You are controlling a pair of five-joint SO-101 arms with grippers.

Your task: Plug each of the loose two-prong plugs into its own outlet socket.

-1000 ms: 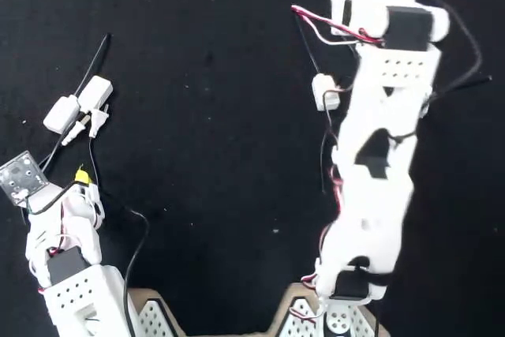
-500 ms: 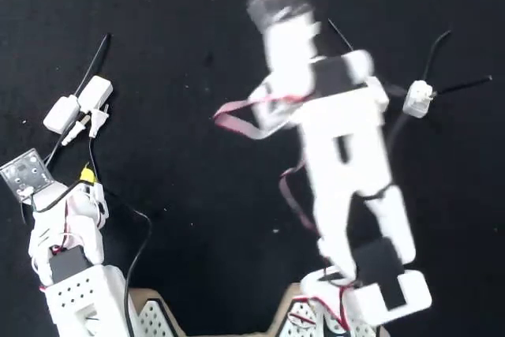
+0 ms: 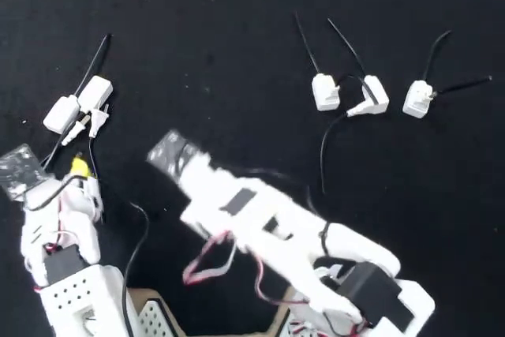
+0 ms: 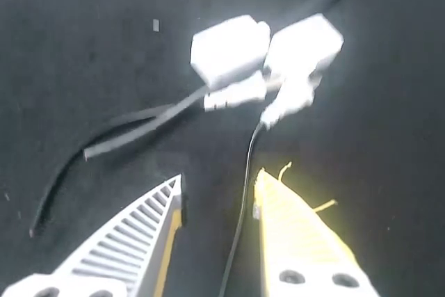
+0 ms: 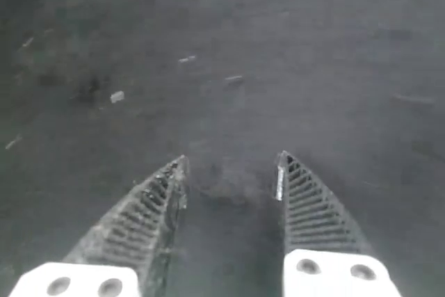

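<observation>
The left arm [image 3: 61,219] is nearer: its jaws, apart, straddle a thin cable [image 4: 242,193] leading straight ahead to the loose plug [image 4: 286,99] just beside two white sockets [image 4: 229,50], while the right arm [image 3: 268,226] holds its jaws apart over bare bench [image 5: 292,46].

right arm [image 3: 268,226] swings off upper right, drops to lower centre. r gripper [image 3: 168,151] now mid-left, jaws apart. sockets [image 3: 371,94] upper right back in sight.

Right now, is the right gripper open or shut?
Open. In its wrist view the right gripper has its fingers spread apart, with bare black table between them.
</observation>
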